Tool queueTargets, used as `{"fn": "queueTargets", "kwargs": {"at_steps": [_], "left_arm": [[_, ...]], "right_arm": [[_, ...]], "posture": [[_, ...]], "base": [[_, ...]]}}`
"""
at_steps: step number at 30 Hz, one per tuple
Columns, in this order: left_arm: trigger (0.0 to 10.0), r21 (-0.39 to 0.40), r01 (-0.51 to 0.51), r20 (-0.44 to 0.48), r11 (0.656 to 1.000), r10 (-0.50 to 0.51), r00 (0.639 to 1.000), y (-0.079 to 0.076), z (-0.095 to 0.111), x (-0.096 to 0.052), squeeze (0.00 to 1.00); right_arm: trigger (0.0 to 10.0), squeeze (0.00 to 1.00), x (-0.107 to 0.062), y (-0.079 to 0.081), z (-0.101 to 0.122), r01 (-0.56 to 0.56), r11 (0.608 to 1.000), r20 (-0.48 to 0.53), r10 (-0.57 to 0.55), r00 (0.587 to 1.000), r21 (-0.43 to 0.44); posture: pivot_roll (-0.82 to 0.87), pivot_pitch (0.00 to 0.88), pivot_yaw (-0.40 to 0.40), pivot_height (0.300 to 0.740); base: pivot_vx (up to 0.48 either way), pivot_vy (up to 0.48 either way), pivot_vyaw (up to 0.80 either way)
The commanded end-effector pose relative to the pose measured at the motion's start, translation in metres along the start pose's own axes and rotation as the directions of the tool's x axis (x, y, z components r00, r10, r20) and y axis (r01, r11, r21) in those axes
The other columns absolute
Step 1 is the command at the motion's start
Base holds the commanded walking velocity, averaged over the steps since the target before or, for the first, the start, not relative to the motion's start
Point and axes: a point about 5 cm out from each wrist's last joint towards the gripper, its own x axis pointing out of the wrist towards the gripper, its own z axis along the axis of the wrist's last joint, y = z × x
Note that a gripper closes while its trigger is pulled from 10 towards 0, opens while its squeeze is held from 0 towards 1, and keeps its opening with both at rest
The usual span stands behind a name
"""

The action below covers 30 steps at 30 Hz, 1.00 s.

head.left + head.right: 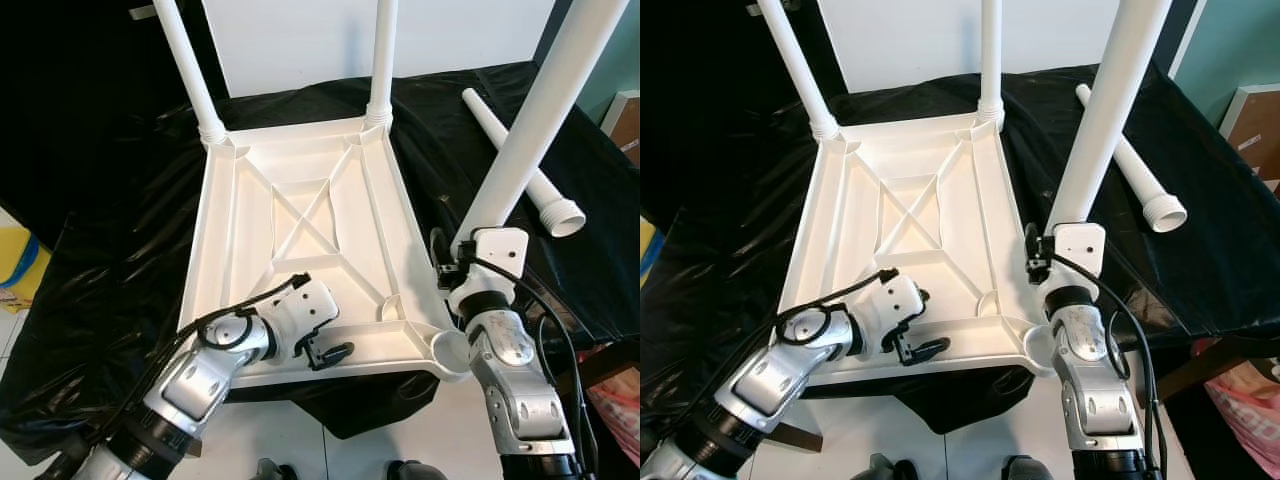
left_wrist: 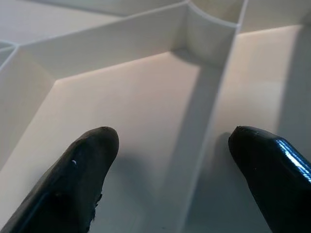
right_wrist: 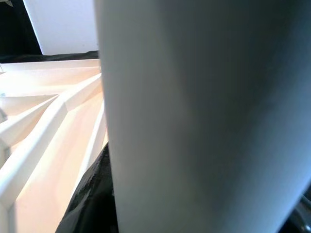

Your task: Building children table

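White plastic, ribbed underneath: we see the children's tabletop [image 1: 300, 260] lying upside down on a black plastic sheet [image 1: 110, 250] that covers the work surface. Two white legs [image 1: 190, 70] stand upright in its far corner sockets, at about eleven and one o'clock from the tabletop's centre. A third leg [image 1: 530, 125] rises tilted at about three o'clock, held in our right gripper [image 1: 462, 262], whose fingers close around its lower end just above the near right corner socket [image 1: 450, 350]; the right wrist view shows that leg's white tube close up. Our left gripper [image 1: 330, 352] rests at six o'clock on the tabletop's near rim, its fingers [image 2: 82, 170] spread apart, one on each side of a raised rib. A fourth leg [image 1: 520, 165] lies loose on the sheet at about two o'clock, well apart from the tabletop.

Beyond the sheet, a white wall panel [image 1: 450, 35] stands at twelve o'clock. Pale floor [image 1: 20, 330] with a yellow object [image 1: 20, 262] lies at nine.
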Motion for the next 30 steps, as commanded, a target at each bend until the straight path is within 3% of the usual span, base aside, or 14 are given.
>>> {"fn": "queueTargets", "kwargs": {"at_steps": [1, 2, 3, 12, 19, 30], "left_arm": [[6.0, -0.003, -0.096, -0.026, 0.995, 0.096, 0.995, 0.006, -0.004, 0.0, 0.0], [2.2, 0.0, -0.114, -0.031, 0.993, 0.114, 0.993, 0.01, -0.004, 0.0, 0.0], [0.0, 0.015, -0.132, -0.042, 0.991, 0.132, 0.99, 0.014, -0.005, -0.001, 0.0], [0.0, 0.079, -0.156, -0.074, 0.985, 0.161, 0.984, 0.022, -0.008, -0.007, 0.0], [0.0, 0.143, -0.212, -0.132, 0.967, 0.231, 0.964, 0.04, -0.017, -0.017, 0.0], [0.0, 0.175, -0.32, -0.14, 0.931, 0.345, 0.928, 0.061, -0.016, -0.022, 0.0]], "right_arm": [[10.0, 0.0, 0.0, 0.0, 0.001, -0.004, 1.0, 0.0, 0.004, 1.0, 0.0], [10.0, 0.0, 0.0, 0.001, 0.001, -0.004, 1.0, 0.0, 0.004, 1.0, 0.002], [10.0, 0.0, -0.001, 0.002, 0.001, -0.003, 1.0, 0.0, 0.003, 1.0, 0.004], [10.0, 0.0, -0.001, 0.001, 0.0, 0.001, 1.0, -0.001, -0.001, 1.0, 0.004], [10.0, 0.0, -0.001, 0.002, 0.0, -0.005, 1.0, -0.004, 0.005, 1.0, 0.007], [10.0, 0.0, -0.001, 0.003, -0.001, -0.011, 1.0, -0.008, 0.012, 1.0, 0.008]], "posture": [[-0.14, 0.135, 0.064, 0.74], [-0.14, 0.136, 0.065, 0.74], [-0.14, 0.138, 0.067, 0.74], [-0.14, 0.138, 0.068, 0.74], [-0.14, 0.139, 0.067, 0.74], [-0.14, 0.139, 0.067, 0.74]], "base": [[0.0, 0.0, 0.0], [0.0, 0.0, 0.0], [0.0, 0.0, 0.0], [0.0, 0.0, 0.0], [0.0, 0.0, 0.0], [0.0, 0.0, 0.0]]}}
